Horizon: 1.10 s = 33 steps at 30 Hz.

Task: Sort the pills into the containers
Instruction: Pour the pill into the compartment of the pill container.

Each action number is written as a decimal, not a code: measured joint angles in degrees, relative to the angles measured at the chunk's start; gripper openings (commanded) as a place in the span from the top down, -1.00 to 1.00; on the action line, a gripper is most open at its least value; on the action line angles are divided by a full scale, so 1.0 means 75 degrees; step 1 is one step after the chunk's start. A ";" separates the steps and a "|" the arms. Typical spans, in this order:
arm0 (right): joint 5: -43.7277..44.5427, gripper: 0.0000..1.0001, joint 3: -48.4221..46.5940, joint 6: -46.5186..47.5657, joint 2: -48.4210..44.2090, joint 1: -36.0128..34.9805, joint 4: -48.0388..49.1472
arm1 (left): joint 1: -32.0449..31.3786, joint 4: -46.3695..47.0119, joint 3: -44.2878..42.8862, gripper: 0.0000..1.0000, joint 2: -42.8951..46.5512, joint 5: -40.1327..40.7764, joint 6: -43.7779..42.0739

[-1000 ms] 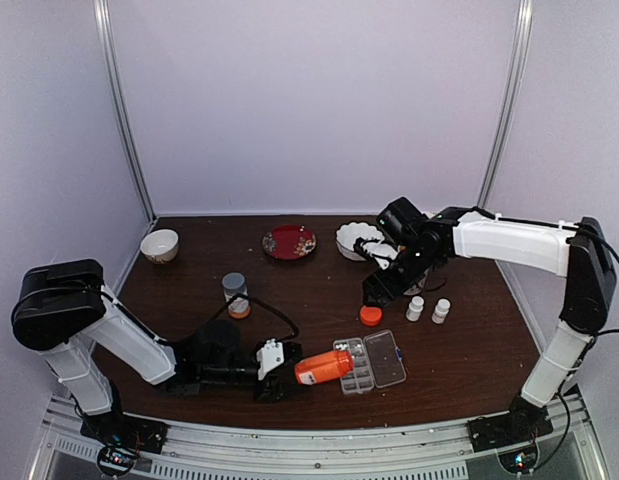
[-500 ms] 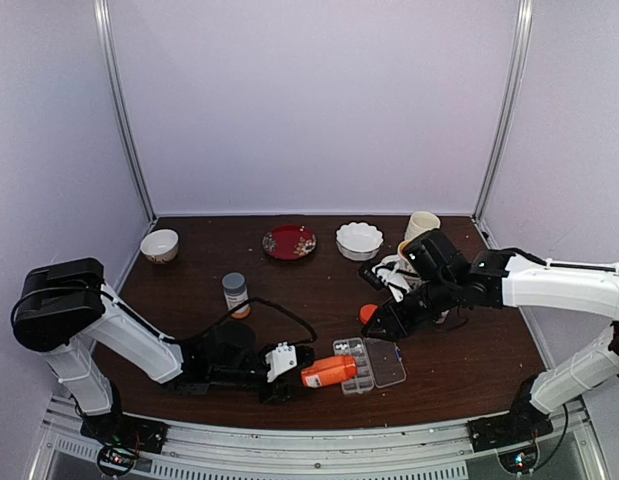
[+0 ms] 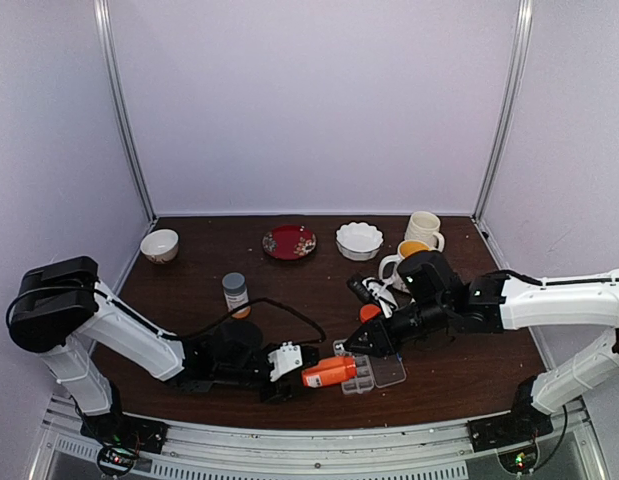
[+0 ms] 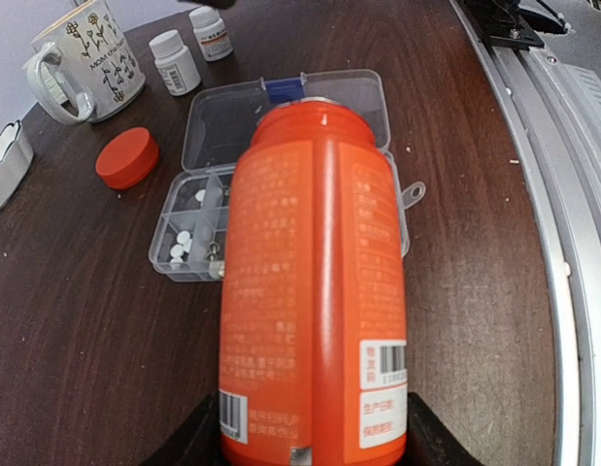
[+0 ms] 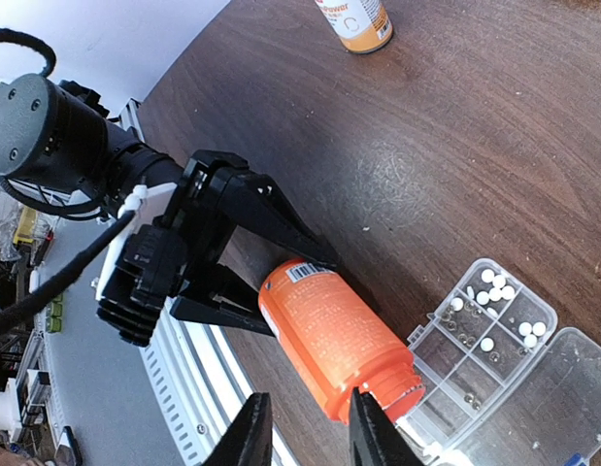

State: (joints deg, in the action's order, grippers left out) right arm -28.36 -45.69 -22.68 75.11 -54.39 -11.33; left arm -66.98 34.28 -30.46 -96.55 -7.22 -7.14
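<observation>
The left gripper (image 4: 305, 442) pinches the orange bottle (image 4: 315, 272), which lies on its side with its mouth beyond the fingertips at the pill box (image 4: 218, 121). Pills (image 4: 183, 238) lie in compartments beside that mouth. The right gripper (image 5: 308, 427) hovers above the bottle's neck, fingers partly spread and empty. Risk: a descending finger could strike the bottle or shove the light box, scattering pills.
</observation>
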 measured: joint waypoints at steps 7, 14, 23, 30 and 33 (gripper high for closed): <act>0.0070 0.53 0.0289 -0.0391 0.0055 -0.0082 0.0382 | -0.0041 -0.0603 -0.0245 1.00 0.0335 0.0085 0.0000; 0.0189 0.57 0.0414 -0.0635 0.0082 -0.0108 0.0609 | -0.0050 -0.1355 -0.0519 1.00 0.0449 0.0082 -0.0003; 0.0192 0.61 0.0513 -0.0758 0.0216 -0.0245 0.0912 | -0.0050 -0.2020 -0.0659 1.00 0.0673 0.0131 0.0000; 0.0373 0.69 0.0629 -0.0807 0.0498 -0.0326 0.0927 | -0.0050 -0.2425 -0.0769 1.00 0.0705 0.0146 -0.0003; 0.0452 0.79 0.0799 -0.0871 0.0361 -0.0335 0.1058 | -0.0050 -0.2591 -0.0901 1.00 0.0708 0.0152 -0.0003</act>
State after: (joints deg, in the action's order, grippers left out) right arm -24.97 -39.70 -29.21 77.82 -56.90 -3.40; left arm -67.35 14.85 -37.21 -91.24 -6.09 -7.16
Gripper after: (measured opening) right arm 0.153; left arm 0.539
